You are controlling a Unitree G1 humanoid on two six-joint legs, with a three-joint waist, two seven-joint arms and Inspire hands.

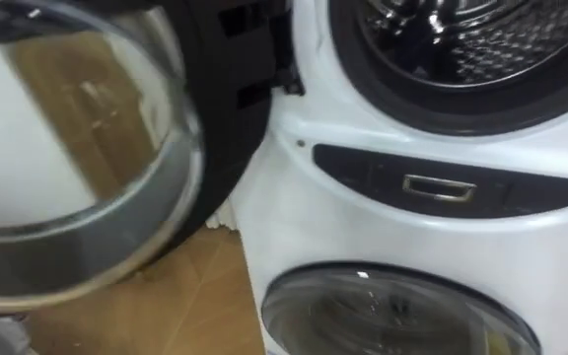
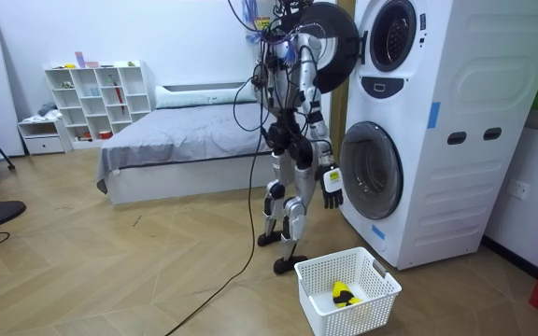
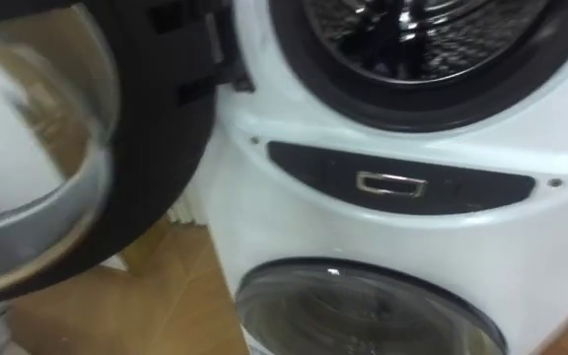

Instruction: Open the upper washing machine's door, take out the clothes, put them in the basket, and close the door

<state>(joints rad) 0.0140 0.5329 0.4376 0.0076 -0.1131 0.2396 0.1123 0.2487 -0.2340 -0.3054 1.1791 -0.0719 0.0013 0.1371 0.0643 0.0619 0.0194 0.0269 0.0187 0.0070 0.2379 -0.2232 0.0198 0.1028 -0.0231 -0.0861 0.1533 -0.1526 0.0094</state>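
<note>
The only thing that looks like clothes [image 2: 342, 293] is a small yellow and dark bundle at the bottom of the white basket [image 2: 318, 303]. It looks crumpled and soft, but is too small in the room view to say what garment it is. The basket stands on the wooden floor [image 2: 157, 280] just in front of the washing machine [image 2: 456, 140] and beside the robot's feet. That is a sensible spot, since whatever comes out of the machine can be dropped straight into it. In the eye views the visible part of the upper drum [image 1: 461, 44] shows bare perforated metal with no cloth that I can make out. Its upper part is out of frame, so a piece lying deeper in cannot be ruled out. The drum's round door [image 1: 97, 158] stands swung wide to the robot's left, its glass bowl and black rim clear of the opening, which leaves the mouth free for an arm to reach in. Below the drum sit a dark panel with a small metal handle [image 1: 439, 187] and the lower door [image 1: 392, 316], which is closed. The robot stands upright close before the machine, and its right hand [image 2: 332, 187] hangs low by its thigh, fingers loose and holding nothing. The left arm seems lifted toward the open door, and whether the left hand [image 2: 312, 43] is clenched or released I cannot tell.
</note>
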